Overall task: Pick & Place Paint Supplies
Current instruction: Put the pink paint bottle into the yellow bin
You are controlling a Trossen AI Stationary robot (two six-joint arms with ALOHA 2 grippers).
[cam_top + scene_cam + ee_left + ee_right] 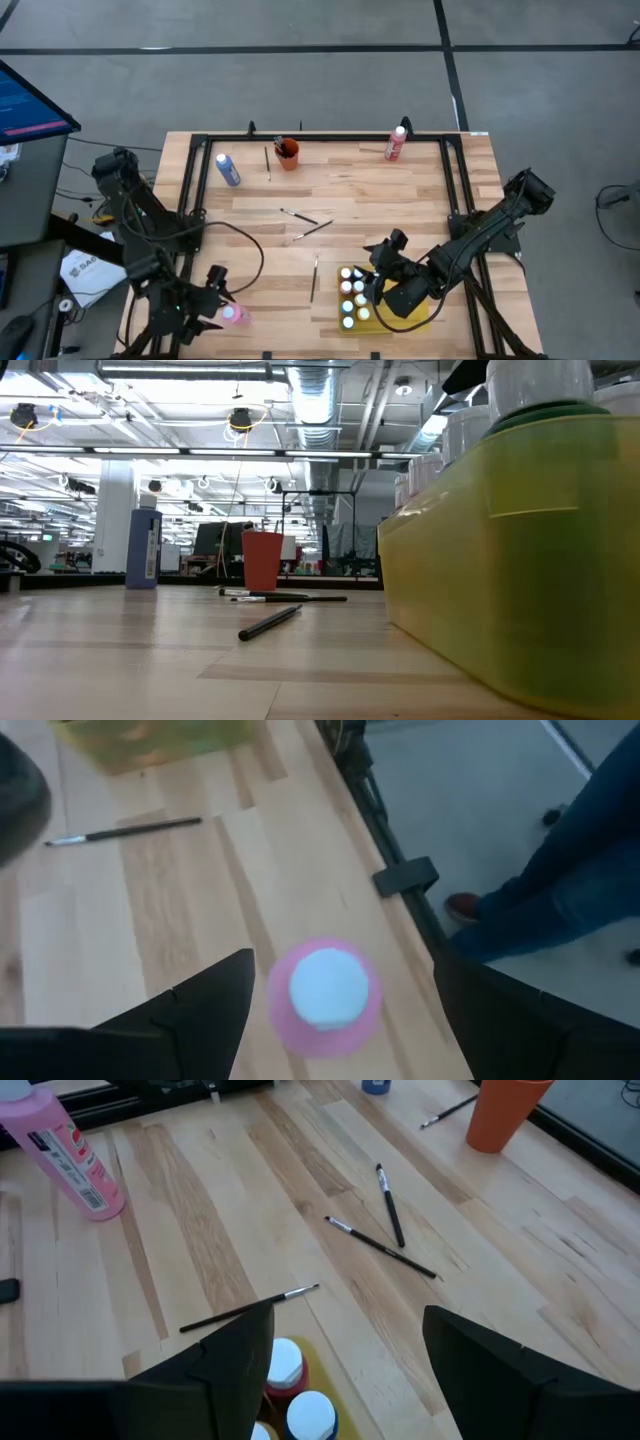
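A pink paint bottle [327, 990] with a white cap stands upright near the table's near-left corner [236, 315]. My left gripper [342, 965] is open above it, one finger on either side and not touching. My right gripper [348, 1320] is open and empty over the far edge of the yellow tray [395, 322], where several white-capped bottles [352, 295] stand. A blue bottle [228, 170] and a red bottle [396, 143] stand near the far edge. Thin dark brushes lie loose mid-table [298, 215], [313, 229], [314, 278].
An orange cup [288, 153] holding brushes stands at the far edge, with another brush [267, 160] beside it. A black frame rail [190, 170] runs around the table. A person's jeans leg [590, 850] and red shoe [465, 905] show beyond the near edge.
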